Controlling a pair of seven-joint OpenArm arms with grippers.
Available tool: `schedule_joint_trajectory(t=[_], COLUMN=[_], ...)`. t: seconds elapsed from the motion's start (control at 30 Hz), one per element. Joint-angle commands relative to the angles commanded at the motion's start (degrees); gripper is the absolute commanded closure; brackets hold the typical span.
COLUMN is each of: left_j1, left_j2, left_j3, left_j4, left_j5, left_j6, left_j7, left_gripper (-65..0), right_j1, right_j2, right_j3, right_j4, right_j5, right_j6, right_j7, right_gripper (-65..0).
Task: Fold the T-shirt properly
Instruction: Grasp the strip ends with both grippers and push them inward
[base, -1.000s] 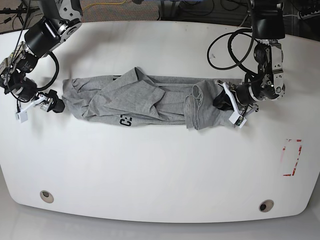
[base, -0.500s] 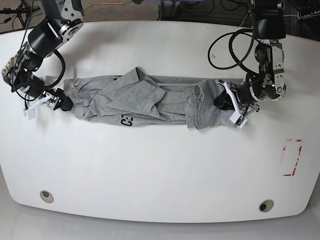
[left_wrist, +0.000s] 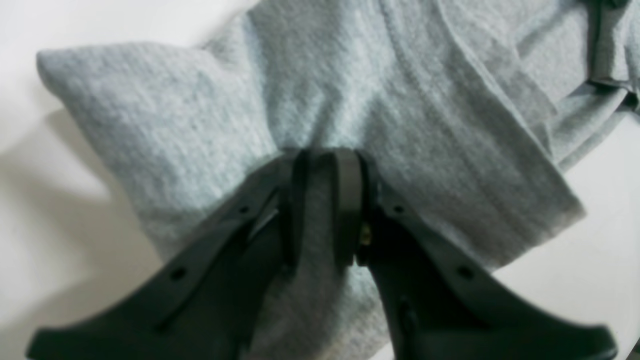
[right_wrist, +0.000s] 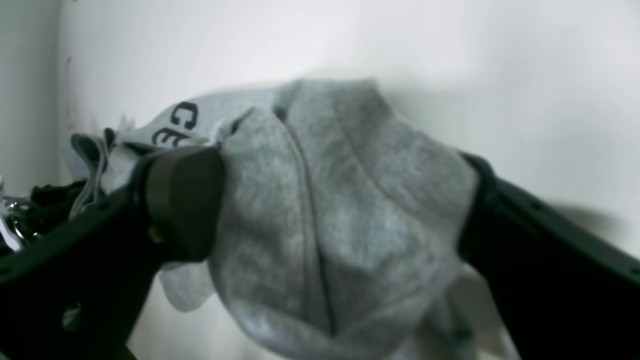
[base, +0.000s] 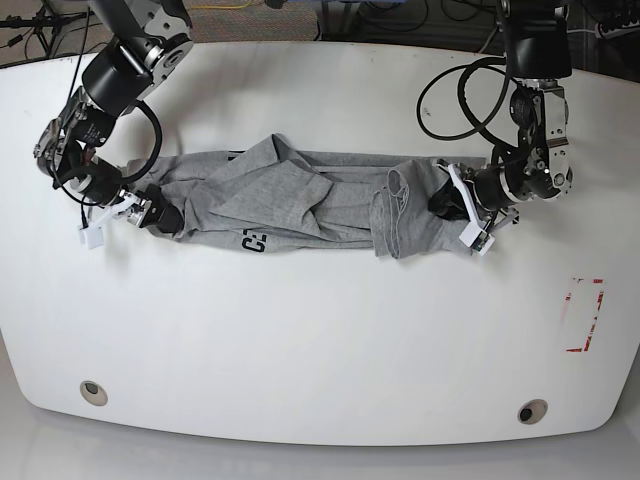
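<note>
Grey T-shirt — rumpled long strip across table centre, black lettering partly showing at front edge.

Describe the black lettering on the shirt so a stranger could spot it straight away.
On the white table a grey T-shirt lies bunched in a long band between the two arms. Follow its near edge to a spot left of the band's middle: the black block lettering sits there on a turned-over hem. It is the only dark print on otherwise plain grey cloth.
</note>
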Motion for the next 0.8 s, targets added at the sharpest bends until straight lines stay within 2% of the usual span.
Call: schedule_joint_trajectory(t=[0.03, 0.17, 0.37, 0.43, 0.57, 0.8], left_j1=[0.0, 0.0, 0.0, 0.0, 0.0, -0.09], left_j2=[0.0, 0.0, 0.09, 0.18, 0.35, 4.22], left_j3=[0.0, 0.09, 0.09, 0.09, 0.18, 0.18], left_j4=[0.0, 0.0, 0.0, -0.09, -0.09, 0.0], left_j5=[0.0, 0.0, 0.0, 0.09, 1.58, 9.14], left_j6=[0.0, 0.09, 0.09, 0.09, 0.09, 0.09], left_j7=[0.0, 0.0, 0.0, 0.0, 0.0, 0.0], left_gripper=[-8.9, -8.9, -8.9, -8.9, -8.9, -9.0], right_j1=[-0.35, -1.32, -1.41, -1.41, -1.49, -2.99], right_j2=[-0.09, -0.44, -1.23, -0.88, -0.18, -0.35], right_j3=[-0.09, -0.09, -0.18, -0.18, -0.18, -1.85], right_j4=[0.18, 3.69, 5.01, 5.19, 8.62, 19.52], right_j5=[0.0, -0.53, -0.62, -0.62, -0.62, -0.18], right_j6=[0.0, 0.0, 0.0, 0.0, 0.0, 0.0], right_j7=[0.09, 0.26, 0.26, 0.26, 0.35, 0.26], right_gripper=[-58.0, -42.6, -6.3, -0.8, -1.7, -1.7])
